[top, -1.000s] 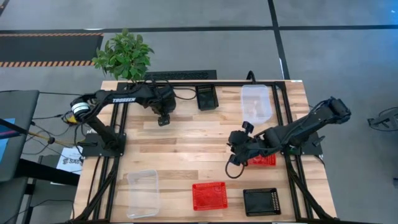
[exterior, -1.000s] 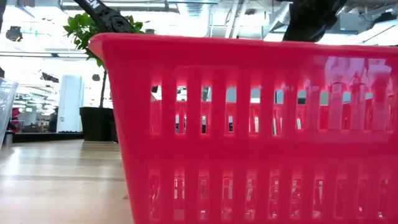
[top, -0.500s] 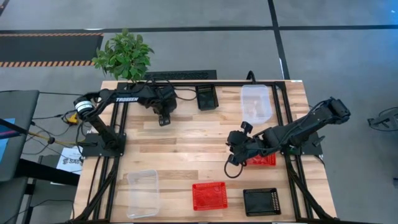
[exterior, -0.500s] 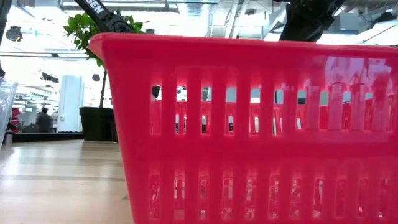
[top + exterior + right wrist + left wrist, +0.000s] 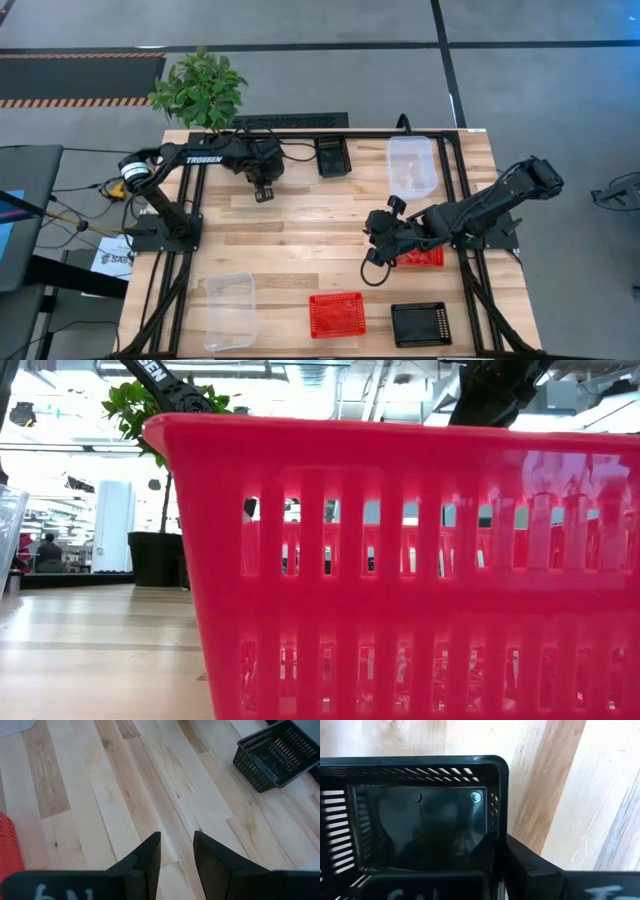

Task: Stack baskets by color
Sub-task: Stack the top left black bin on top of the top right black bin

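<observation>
In the left wrist view a black perforated basket [image 5: 415, 820] stands on the wooden table, and my left gripper [image 5: 502, 852] is shut on it. In the high view my left gripper [image 5: 262, 188] is at the far left, and the arm hides that basket. My right gripper [image 5: 373, 262] hovers open over bare wood right of centre, with nothing between its fingers [image 5: 150, 855]. A red basket [image 5: 424, 257] lies partly beneath the right arm. Another red basket [image 5: 337, 315] sits near the front edge and fills the low view [image 5: 400, 560]. My left gripper has one side wall of the black basket [image 5: 495, 827], a little back from a corner [image 5: 502, 767]. One finger [image 5: 482, 852] is inside the basket and the other [image 5: 527, 865] outside. The fingers come steeply from above. The basket's bottom seems to rest on the table.
A second black basket [image 5: 333, 157] and a clear basket [image 5: 412, 165] sit at the far edge. Another clear basket [image 5: 230, 310] and a black one [image 5: 420, 323] sit at the near edge. A potted plant [image 5: 200, 90] stands at the far left corner. The table's middle is bare wood [image 5: 310, 235].
My left gripper's fingers have closed together at the far left of the table while the arm stayed where it was. My right arm has kept still.
</observation>
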